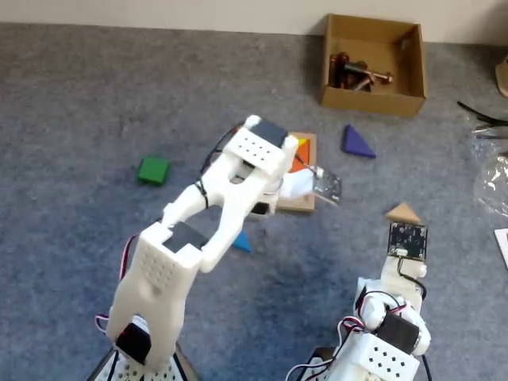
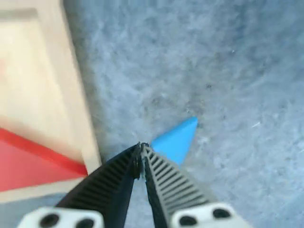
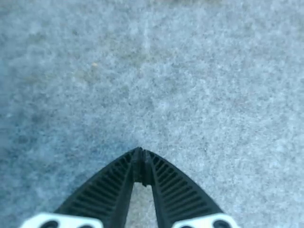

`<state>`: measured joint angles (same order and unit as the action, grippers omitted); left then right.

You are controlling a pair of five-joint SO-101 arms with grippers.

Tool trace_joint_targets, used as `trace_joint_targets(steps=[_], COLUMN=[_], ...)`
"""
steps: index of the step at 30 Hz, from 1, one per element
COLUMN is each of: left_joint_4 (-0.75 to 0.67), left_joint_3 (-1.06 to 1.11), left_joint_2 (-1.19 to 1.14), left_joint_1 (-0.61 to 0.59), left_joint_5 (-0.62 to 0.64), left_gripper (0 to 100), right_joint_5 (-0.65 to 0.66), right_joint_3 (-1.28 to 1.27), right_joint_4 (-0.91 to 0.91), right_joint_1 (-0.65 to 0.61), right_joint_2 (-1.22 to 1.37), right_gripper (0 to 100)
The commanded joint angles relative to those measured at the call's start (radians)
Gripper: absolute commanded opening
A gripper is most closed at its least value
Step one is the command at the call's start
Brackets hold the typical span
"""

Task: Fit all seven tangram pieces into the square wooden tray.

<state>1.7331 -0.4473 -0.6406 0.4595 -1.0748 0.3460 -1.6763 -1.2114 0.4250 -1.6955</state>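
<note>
Seven-piece puzzle, partly done: the wooden tray (image 1: 305, 202) sits at the centre of the high view, half covered by the left arm. A red piece (image 2: 28, 168) already lies inside it against the rim.

The left tool (image 2: 142, 148) hangs with its fingers pressed together and nothing between them, its tips just beside a blue piece (image 2: 176, 138) lying flat on the grey-covered bench (image 1: 79, 95), close outside the tray's rim. Whether the tips touch the piece cannot be told.

The right tool (image 3: 142, 153), also pinched closed and empty, points at bare cover in the lower right of the high view.

Other loose pieces are scattered over the bench:
- a green piece (image 1: 153, 170) left of centre
- a purple triangle (image 1: 357, 142) right of the tray
- a tan triangle (image 1: 403, 213) below the purple one

A cardboard box (image 1: 373, 63) stands at upper right.

The pieces look thin, stiff and light, probably painted wood, so they should neither bend nor break. Their smooth faces may slide between the fingers. Because each lies flat on a soft cover, the likely hold is across two opposite edges, fingers spread first and pressed slightly into the nap. The blue piece narrows to a point, so its wider middle offers the steadier grip.
</note>
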Motion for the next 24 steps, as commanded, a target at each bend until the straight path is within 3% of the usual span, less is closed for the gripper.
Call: trace_joint_targets(steps=[1,7,10,14,18,24], left_joint_4=[0.018,0.018,0.015,0.012,-0.035,-0.138], left_joint_3=[0.101,0.323,0.418,0.476,0.476,0.475], left_joint_2=[0.127,0.278,0.355,0.415,0.409,0.332], left_joint_1=[-0.024,-0.022,-0.024,-0.024,-0.024,-0.024], left_joint_5=[-0.012,-0.026,-0.17,-0.262,-0.269,-0.269], left_gripper=[4,8,12,17,20,16], right_joint_5=[-0.002,-0.002,-0.002,-0.002,-0.002,-0.002], right_joint_3=[-0.116,-0.116,-0.116,-0.116,-0.116,-0.116], right_joint_4=[0.018,0.018,0.018,0.018,0.018,0.018], right_joint_1=[0.015,0.015,0.015,0.015,0.015,0.015], right_joint_2=[-0.015,-0.015,-0.015,-0.015,-0.015,-0.015], right_gripper=[0.5,0.5,0.5,0.5,0.5,0.5])
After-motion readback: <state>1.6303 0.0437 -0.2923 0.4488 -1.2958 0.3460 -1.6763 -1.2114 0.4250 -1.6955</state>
